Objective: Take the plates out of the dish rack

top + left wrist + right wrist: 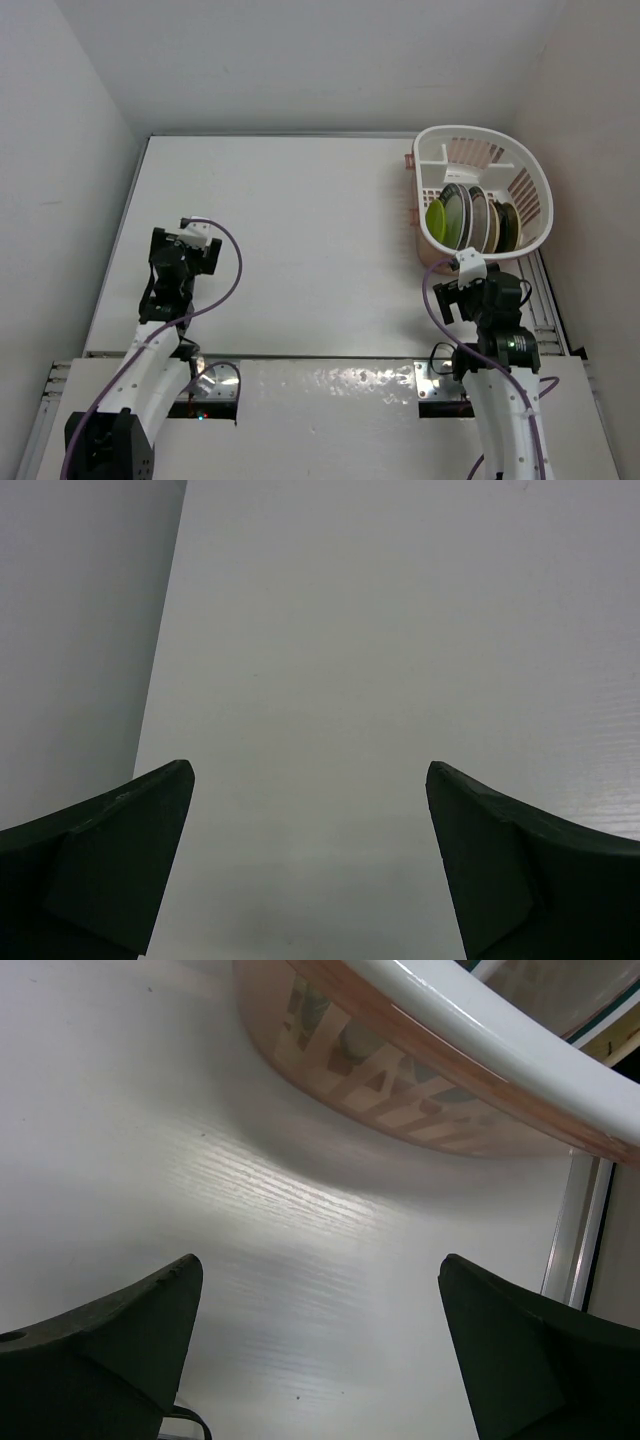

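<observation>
left arm (165,285) and right arm (497,312) crouch low, jaws released; right beside dish rack (478,150).

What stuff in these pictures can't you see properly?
Top view: the plates stand on edge in the dish rack; the lime-green plate covers those behind, so their patterns and number are unclear.
Right wrist view: the picture's top edge cuts the rack off; only its rim, pink base and slivers of plates show.
Left wrist view: only the left gripper, the table and a grey wall show; the rack is out of frame.
</observation>
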You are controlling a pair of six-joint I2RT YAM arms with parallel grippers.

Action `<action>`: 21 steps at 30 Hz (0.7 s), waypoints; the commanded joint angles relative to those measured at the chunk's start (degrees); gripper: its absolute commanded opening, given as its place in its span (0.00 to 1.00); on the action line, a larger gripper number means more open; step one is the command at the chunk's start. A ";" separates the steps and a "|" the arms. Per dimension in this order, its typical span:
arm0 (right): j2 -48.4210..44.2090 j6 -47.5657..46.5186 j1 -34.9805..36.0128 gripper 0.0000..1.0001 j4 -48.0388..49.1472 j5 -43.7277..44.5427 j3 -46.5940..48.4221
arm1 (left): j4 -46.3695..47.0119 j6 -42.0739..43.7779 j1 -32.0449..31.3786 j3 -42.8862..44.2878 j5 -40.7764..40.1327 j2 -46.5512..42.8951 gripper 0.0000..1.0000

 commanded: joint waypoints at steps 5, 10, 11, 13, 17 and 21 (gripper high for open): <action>1.04 1.61 -0.16 0.99 2.03 1.97 4.15 | 5.72 -0.20 -0.04 0.59 2.72 -0.18 1.00; 6.83 7.22 -0.16 0.99 0.90 0.04 15.39 | 6.61 -19.52 -0.04 4.19 -13.96 2.46 1.00; 8.24 7.85 -0.07 0.99 0.46 -0.13 19.59 | 4.78 -16.93 -0.04 6.28 -10.76 4.29 1.00; 12.62 9.95 -0.16 0.97 -0.42 0.83 23.56 | 2.48 -8.35 -0.04 9.89 -4.34 7.37 1.00; 20.27 13.82 -0.16 0.83 -0.51 0.58 35.50 | 0.19 -1.61 -0.04 12.11 10.25 9.75 1.00; 30.02 20.31 -0.16 0.65 -1.56 -0.22 45.80 | -2.70 -1.35 -0.04 17.37 19.23 12.04 0.91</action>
